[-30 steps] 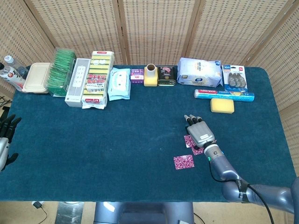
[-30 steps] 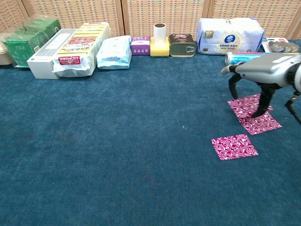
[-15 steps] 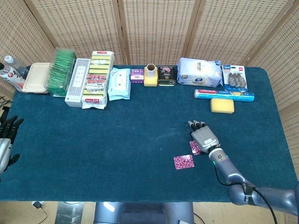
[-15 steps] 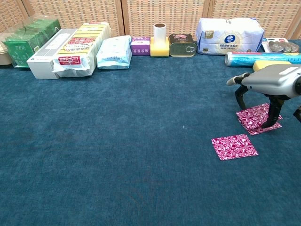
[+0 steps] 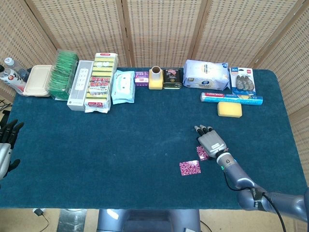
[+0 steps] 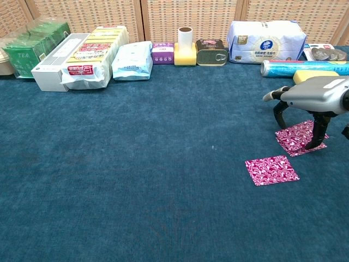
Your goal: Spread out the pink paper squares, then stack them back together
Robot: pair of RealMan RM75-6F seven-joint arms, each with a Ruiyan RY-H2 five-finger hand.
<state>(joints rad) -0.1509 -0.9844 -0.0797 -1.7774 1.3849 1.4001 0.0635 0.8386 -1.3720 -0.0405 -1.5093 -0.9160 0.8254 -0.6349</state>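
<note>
Right hand (image 6: 313, 103) palm-down, fingertips pressing on two stacked pink paper squares (image 6: 297, 137), nothing grasped. Third pink square (image 6: 271, 170) flat on desk (image 6: 136, 180), just beside them, nearer front edge. Left hand (image 5: 6, 142) at desk's left edge, fingers spread, holding nothing.

I count three pink paper squares on my surface: two stacked squares under my right hand's fingers (image 6: 315, 136), and a third square (image 6: 271, 170) just beside them, lying apart. Beyond the fingers I count one yellow sponge (image 5: 229, 109), one blue roll (image 5: 231, 98) and one tin can (image 5: 172, 79).
</note>
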